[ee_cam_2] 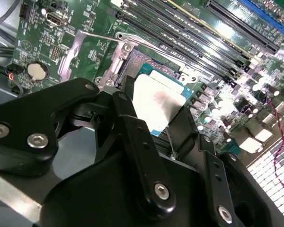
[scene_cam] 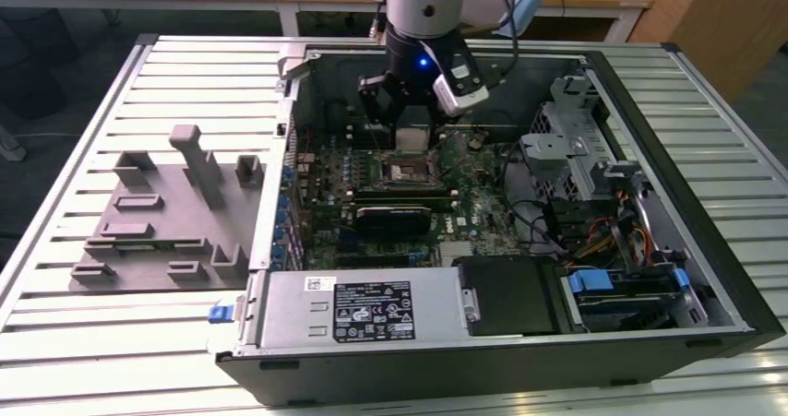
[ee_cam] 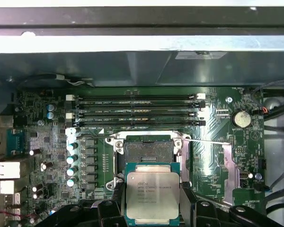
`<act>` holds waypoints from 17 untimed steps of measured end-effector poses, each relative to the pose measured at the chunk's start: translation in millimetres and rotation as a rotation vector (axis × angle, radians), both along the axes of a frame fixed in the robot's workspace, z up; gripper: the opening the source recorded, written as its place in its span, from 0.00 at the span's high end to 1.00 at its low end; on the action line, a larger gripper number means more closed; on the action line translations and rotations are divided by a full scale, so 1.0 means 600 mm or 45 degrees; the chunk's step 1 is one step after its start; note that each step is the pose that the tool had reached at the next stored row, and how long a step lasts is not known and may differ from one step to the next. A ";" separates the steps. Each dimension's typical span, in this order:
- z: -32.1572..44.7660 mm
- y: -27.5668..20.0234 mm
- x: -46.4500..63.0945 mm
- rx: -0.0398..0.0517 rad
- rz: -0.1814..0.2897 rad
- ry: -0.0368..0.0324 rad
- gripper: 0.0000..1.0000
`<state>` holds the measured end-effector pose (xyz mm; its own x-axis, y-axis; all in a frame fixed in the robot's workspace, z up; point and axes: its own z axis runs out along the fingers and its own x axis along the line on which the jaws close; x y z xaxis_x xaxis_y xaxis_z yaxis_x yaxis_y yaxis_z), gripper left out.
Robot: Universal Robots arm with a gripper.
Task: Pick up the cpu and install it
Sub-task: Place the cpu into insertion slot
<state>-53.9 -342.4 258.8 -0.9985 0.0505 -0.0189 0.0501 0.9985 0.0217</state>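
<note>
I have the black two-fingered gripper down inside the open dark metal computer case. Its fingers are closed narrowly on two opposite edges of the small flat square cpu with the silvery metal top (level, as far as I can judge, with the lid facing the cameras). The chip hangs over the green motherboard and is not yet seated. In the first wrist view the open black square socket sits between the cpu and the row of long black memory slots, just beside the chip's edge. The chip's sides run parallel to the socket frame. The silver hinged retention plate stands swung open to one side. I judge the remaining offset as slight, toward the slots and downward.
</note>
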 end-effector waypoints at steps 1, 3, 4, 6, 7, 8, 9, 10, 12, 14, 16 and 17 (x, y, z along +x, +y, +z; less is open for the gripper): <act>0.000 0.0000 0.000 0.000 -0.015 0.0000 0.46; 0.000 0.0000 0.000 0.000 -0.049 0.0000 0.46; 0.000 0.0000 0.000 0.000 -0.066 -0.0001 0.46; 0.000 0.0000 0.000 0.000 -0.099 0.0000 0.46; 0.000 0.0000 0.000 0.000 -0.114 0.0000 0.46; 0.000 0.0000 0.000 0.000 -0.130 0.0000 0.46; 0.000 0.0000 0.000 0.000 -0.145 0.0000 0.46; 0.000 0.0000 0.000 0.000 -0.159 0.0000 0.46; 0.000 0.0000 0.000 0.000 -0.187 0.0000 0.46; 0.000 0.0000 0.000 0.000 -0.217 0.0000 0.46; 0.000 0.0000 0.000 0.000 -0.250 0.0000 0.46; 0.000 0.0000 0.000 0.000 -0.269 0.0000 0.46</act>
